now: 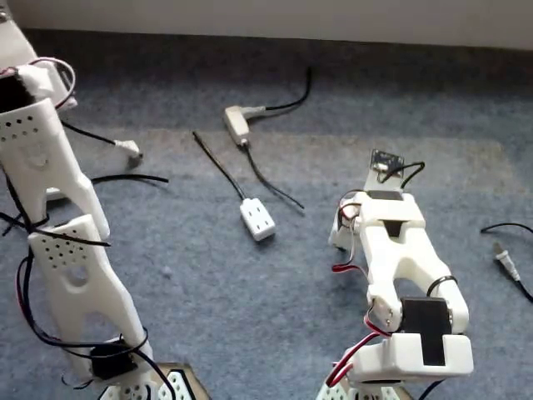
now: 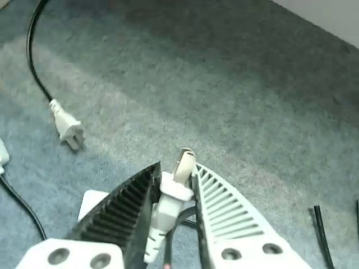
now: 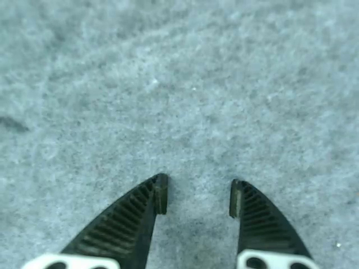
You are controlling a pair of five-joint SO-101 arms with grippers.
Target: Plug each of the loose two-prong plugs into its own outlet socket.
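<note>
Left claw (image 2: 176,168) clamped on a white plug (image 2: 168,193), prongs sticking out past the tips, above the carpet (image 2: 252,84); it is in no socket. Right claw (image 3: 196,196) open and empty, low over bare carpet.

Second plug (image 1: 129,151) lies loose near the left arm. Third plug (image 1: 505,260) lies loose at far right.

White socket block (image 1: 257,218), mid-carpet, looks unfilled. Beige socket block (image 1: 236,122) sits farther back; a cord meets its near end, possibly plugged in, can't tell.

Judgement: early stage, most insertions left.

floor: blue-grey carpet (image 1: 208,308) | far edge: pale wall (image 1: 333,17)
</note>
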